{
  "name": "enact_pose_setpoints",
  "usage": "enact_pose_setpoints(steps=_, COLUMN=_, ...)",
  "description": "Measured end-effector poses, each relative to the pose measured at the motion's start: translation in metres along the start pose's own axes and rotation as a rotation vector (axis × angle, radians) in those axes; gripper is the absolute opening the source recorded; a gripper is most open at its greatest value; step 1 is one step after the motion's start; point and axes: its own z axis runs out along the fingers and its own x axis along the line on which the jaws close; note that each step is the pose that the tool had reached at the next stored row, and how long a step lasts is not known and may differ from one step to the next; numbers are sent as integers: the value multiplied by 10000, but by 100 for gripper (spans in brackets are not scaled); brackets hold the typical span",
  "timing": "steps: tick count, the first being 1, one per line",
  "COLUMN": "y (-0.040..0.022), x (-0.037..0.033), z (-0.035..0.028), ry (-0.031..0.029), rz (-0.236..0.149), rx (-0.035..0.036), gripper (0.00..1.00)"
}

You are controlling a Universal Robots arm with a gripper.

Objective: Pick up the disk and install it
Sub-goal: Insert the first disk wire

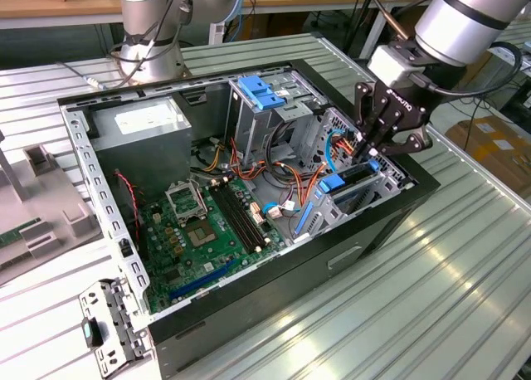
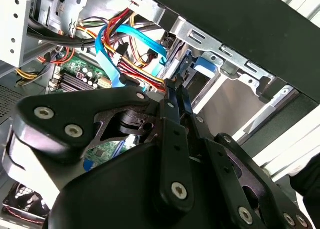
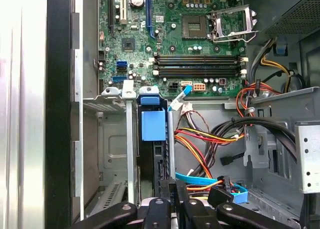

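The open computer case (image 1: 249,189) lies on its side on the ribbed metal table (image 1: 465,264), and the arm (image 1: 465,19) reaches in from the exterior view's right, its silver forearm sloping down to the black tool (image 1: 371,152), which points steeply into the drive bay at the case's right end. From this view the fingers look drawn together over a blue tab at the top edge of the disk (image 1: 353,185), which stands on edge in the bay (image 1: 365,199), most of its dark body already sunk between the metal walls. The same view takes in the grey power supply (image 1: 141,135) at the far left corner, the tall cage (image 1: 264,106) with its blue top behind, and the green motherboard (image 1: 203,231) across the floor of the case. The first wrist view looks straight down along the tool (image 3: 176,191): the disk (image 3: 152,126) shows there as a narrow dark slab with a blue rail and handle, upright between two bare metal guides, with orange, red and blue cables (image 3: 210,144) just beside it and the motherboard (image 3: 170,44) beyond. The second wrist view sees the tool (image 2: 176,91) from behind its linkage, the two thin fingers (image 2: 172,96) pressed close on a blue edge near the bay's sheet-metal frame (image 2: 210,46), a flat blue ribbon cable (image 2: 107,54) looping past.
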Motion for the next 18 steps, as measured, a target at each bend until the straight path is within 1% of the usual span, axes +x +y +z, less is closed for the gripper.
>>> enact_pose_setpoints(steps=3, y=-9, x=19, z=3, ry=17, rz=-189, rx=-10, gripper=16)
enact_pose_setpoints(steps=8, y=-12, x=66, z=12, ry=15, rz=-195, rx=-11, gripper=16)
enact_pose_setpoints(steps=18, y=-22, x=70, z=49, ry=35, rz=-371, rx=-19, gripper=16)
